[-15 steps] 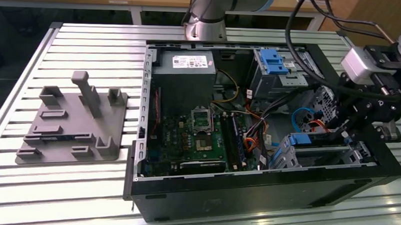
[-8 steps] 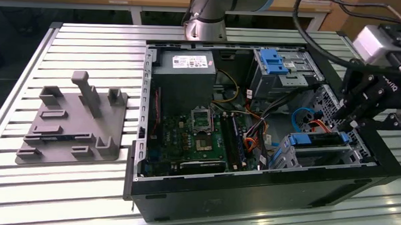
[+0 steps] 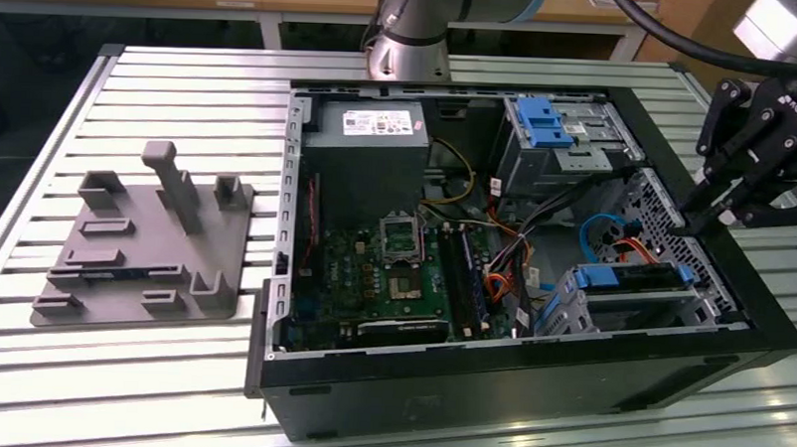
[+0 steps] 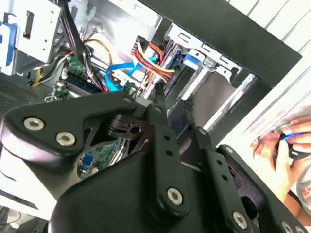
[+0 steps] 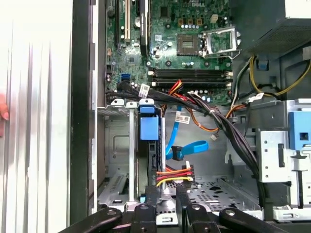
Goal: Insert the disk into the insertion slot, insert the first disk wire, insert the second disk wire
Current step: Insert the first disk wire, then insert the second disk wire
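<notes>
The flat silver-grey hard drive in its bright blue plastic carrier (image 3: 631, 278) is sitting in the small grey perforated drive cage (image 3: 570, 311). It is lying just below the claw (image 3: 697, 226), its long axis pointing toward the green motherboard (image 3: 384, 273). The claw's fingers (image 5: 153, 196) are standing slightly apart, the nearly upright wrist aiming them down into the black computer case (image 3: 499, 386).

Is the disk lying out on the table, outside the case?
No, in the exterior view the disk sits in the insertion slot inside the case.
</notes>
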Robot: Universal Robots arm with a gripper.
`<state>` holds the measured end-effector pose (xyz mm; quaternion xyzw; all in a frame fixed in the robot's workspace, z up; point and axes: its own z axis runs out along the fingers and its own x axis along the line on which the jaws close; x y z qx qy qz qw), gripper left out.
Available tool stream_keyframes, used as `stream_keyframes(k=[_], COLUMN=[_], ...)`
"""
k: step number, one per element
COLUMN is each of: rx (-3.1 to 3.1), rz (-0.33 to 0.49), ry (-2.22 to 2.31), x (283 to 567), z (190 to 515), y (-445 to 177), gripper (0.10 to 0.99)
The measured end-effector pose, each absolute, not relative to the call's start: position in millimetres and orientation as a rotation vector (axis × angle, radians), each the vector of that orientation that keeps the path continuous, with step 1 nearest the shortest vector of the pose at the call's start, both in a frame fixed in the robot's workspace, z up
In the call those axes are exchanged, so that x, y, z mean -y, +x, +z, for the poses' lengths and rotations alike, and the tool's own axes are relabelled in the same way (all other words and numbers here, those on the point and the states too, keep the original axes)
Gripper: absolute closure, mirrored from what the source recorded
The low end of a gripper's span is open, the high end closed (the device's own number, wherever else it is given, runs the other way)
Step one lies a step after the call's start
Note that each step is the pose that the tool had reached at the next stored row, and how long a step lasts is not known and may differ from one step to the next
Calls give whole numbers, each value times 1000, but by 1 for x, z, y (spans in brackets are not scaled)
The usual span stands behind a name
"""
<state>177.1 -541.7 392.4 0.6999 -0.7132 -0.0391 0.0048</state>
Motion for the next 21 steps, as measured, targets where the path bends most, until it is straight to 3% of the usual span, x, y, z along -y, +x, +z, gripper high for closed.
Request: stream_keyframes(k=[15,21], rx=[2231,2204], rz=[-118,-52], ry=[2189,2158], x=[541,523], z=[392,392], y=[177,177], gripper=[784,784])
